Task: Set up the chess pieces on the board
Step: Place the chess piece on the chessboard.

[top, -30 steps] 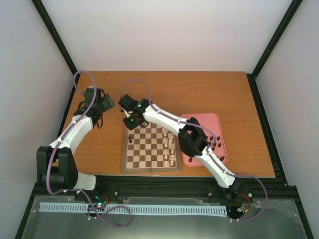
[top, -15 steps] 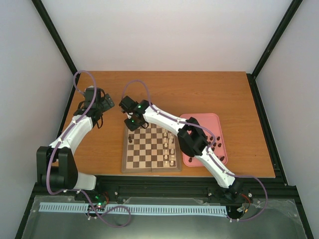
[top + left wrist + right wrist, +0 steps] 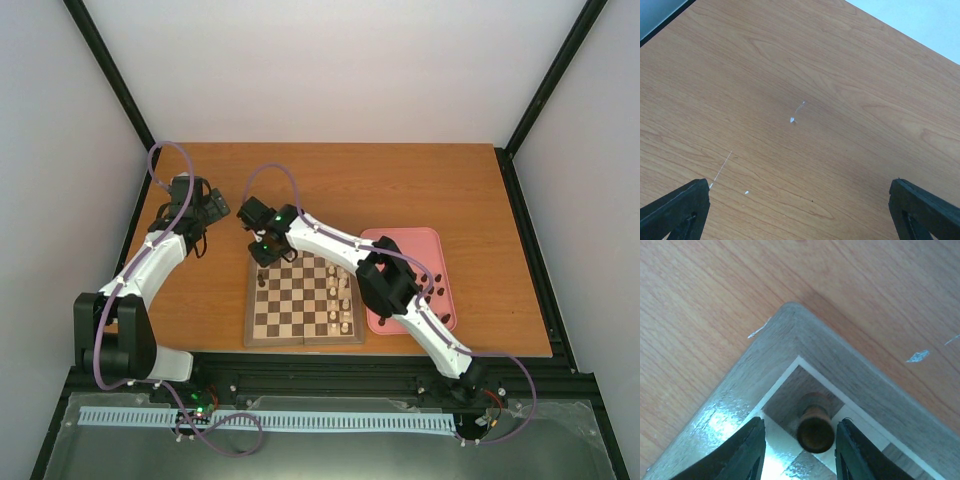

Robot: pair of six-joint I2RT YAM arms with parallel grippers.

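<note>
Dark piece (image 3: 815, 429) (corner square (image 3: 786, 396)), within right pincer (image 3: 800, 440)

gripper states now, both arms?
Left gripper: open, empty, over the table.
Right gripper: open, straddling a dark chess piece standing on the board corner square.

board (image 3: 285, 312) far-left corner hidden under right pincer (image 3: 262, 257); dark pieces (image 3: 441, 292) in pink tray (image 3: 405, 240) too small to identify.

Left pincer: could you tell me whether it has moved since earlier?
No; the left pincer stays left of the square wooden checkered chessboard, same gap.
</note>
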